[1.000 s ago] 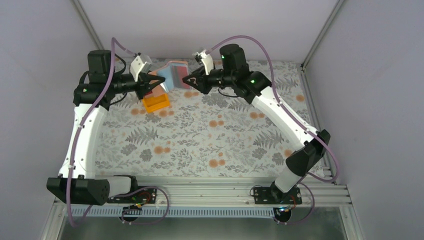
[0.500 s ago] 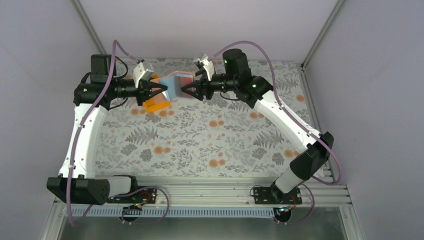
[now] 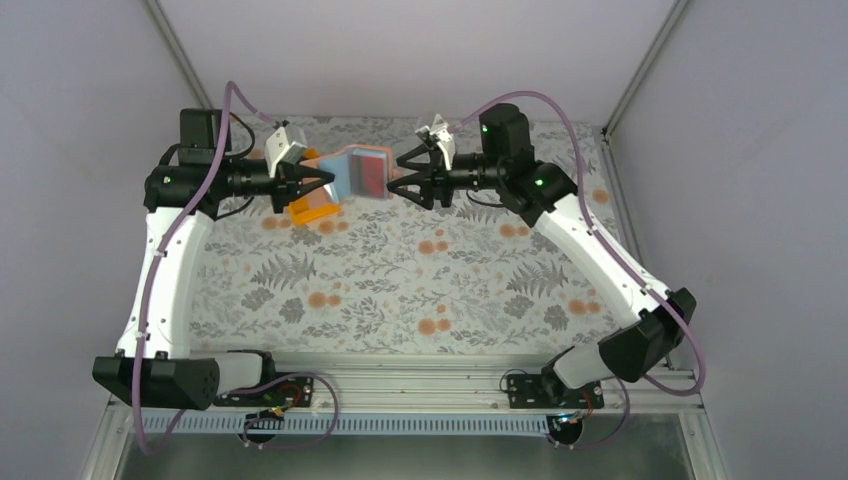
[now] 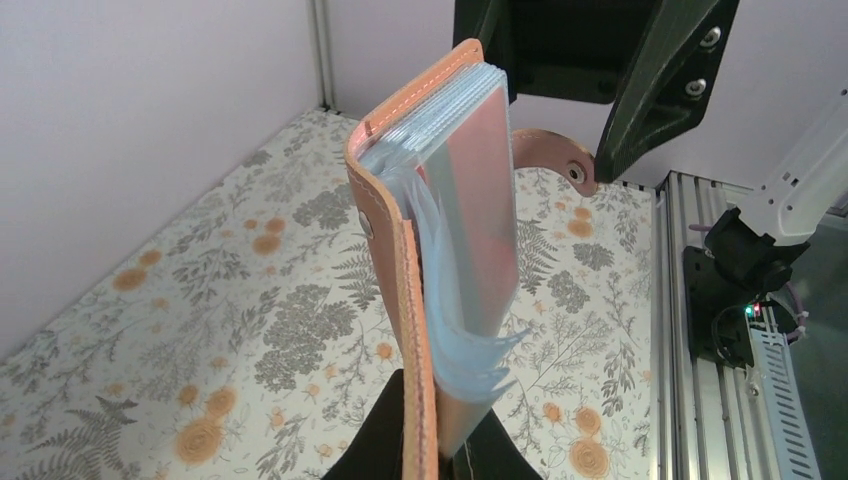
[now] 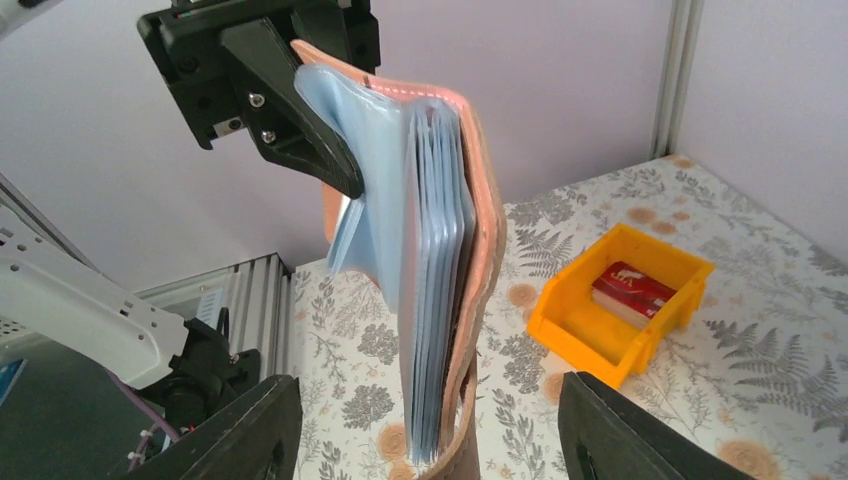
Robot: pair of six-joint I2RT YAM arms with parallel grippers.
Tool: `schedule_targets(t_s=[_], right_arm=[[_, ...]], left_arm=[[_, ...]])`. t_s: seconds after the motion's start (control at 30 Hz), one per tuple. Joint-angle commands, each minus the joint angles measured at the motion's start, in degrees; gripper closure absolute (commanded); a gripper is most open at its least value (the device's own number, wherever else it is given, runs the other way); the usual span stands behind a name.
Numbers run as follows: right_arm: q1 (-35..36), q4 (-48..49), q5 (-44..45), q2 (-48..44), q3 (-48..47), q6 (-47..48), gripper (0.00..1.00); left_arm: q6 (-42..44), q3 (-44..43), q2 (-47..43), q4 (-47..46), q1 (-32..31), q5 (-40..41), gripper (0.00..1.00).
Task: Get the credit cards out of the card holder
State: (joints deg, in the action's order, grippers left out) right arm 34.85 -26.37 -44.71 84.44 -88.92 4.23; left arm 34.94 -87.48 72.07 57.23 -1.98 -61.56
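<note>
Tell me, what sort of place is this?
Probably a small robot test booth in a lab: plain pale walls box in one table with a floral cloth, two white arms are bolted to a metal rail at its near edge, and the left hand holds a card holder.

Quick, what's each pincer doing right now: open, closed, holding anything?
Left pincer: closed, holding the card holder by one edge.
Right pincer: open, holding nothing.
</note>
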Motion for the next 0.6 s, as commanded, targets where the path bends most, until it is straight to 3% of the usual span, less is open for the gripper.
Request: schedule_targets(t_s=[0.0, 0.33, 0.57], right_arm=[[-0.68, 0.36, 1.19, -1.66, 0.38, 1.57, 0.35], [-0.97, 4.18, 5.39, -1.23, 0.11, -3.71, 0.6], [0.73, 4.98, 4.6, 1.42, -0.24, -4.2, 0.6]], left_arm=[[1.72, -1.92, -0.5, -0.03, 0.31, -2.78, 0.98], [1.66, -1.83, -0.55, -0.35, 0.3, -3.8, 0.98], [0.97, -1.6, -0.46, -1.01, 0.31, -3.86, 0.98]])
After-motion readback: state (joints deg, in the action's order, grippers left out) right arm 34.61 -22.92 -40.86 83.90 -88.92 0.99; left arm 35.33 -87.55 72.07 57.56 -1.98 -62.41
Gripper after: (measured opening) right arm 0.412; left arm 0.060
